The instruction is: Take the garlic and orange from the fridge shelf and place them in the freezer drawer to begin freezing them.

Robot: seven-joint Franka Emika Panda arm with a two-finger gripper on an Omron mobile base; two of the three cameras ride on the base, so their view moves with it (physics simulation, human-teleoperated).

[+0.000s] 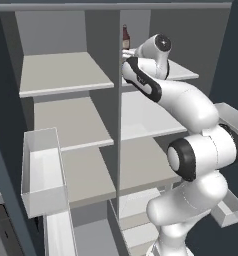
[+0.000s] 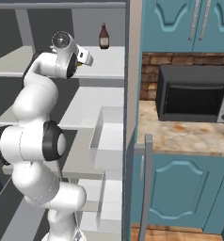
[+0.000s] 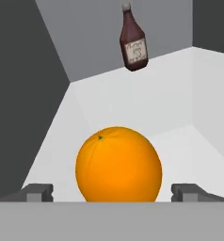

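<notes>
The orange (image 3: 117, 164), a smooth bright ball, rests on the off-white fridge shelf (image 3: 180, 99) close in front of the hand. My gripper (image 3: 112, 192) is open, one dark fingertip (image 3: 37, 192) on each side of the fruit with gaps to it. From the base views, the arm reaches up to the top right shelf (image 1: 183, 72), and the hand (image 2: 87, 59) is at the front of that shelf (image 2: 109, 66). The garlic and the freezer drawer are out of view.
A dark brown bottle (image 3: 133, 40) stands at the back of the shelf (image 1: 125, 37) (image 2: 104, 36). Wider beige-grey shelves (image 1: 66, 75) lie left of the divider. Clear door bins (image 1: 41, 170) (image 2: 107, 136) flank the arm. A toaster oven sits on the counter to the right.
</notes>
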